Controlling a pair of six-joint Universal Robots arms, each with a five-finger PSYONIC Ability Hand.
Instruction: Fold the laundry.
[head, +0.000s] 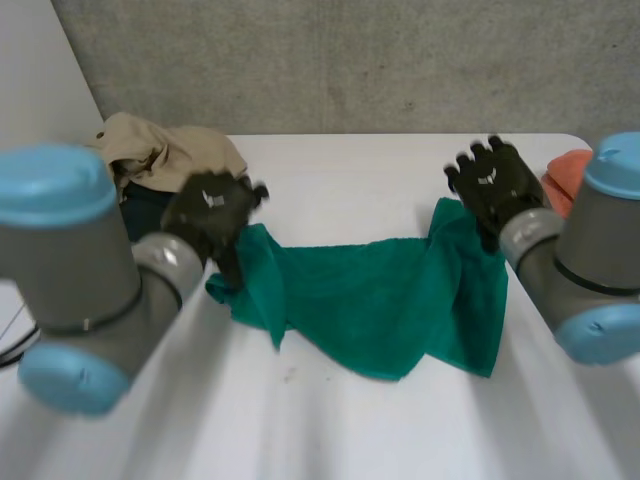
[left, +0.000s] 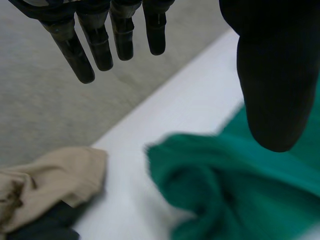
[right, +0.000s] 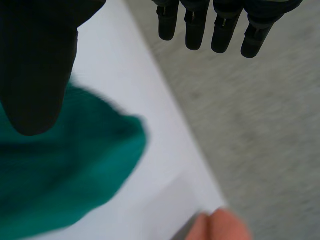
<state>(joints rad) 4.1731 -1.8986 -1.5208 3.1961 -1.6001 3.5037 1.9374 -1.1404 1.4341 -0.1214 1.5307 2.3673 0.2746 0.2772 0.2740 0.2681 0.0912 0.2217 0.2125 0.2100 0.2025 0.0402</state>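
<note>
One green cloth (head: 370, 300) underlies left robot hand (head: 212, 205), right robot hand (head: 497, 180).

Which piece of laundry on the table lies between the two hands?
The green cloth, one end by each hand. The beige garment is heaped beyond the left hand; the orange cloth lies beside the right hand.

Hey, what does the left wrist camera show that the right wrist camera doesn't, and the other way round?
Left wrist, not right wrist: the left hand, fingers straight, and a beige garment lying over a dark garment, near the green cloth but apart from it. Right wrist, not left wrist: the right hand, fingers straight too, and an orange thing at the table's edge. Both: the crumpled green cloth on the white table, below an open hand.
</note>
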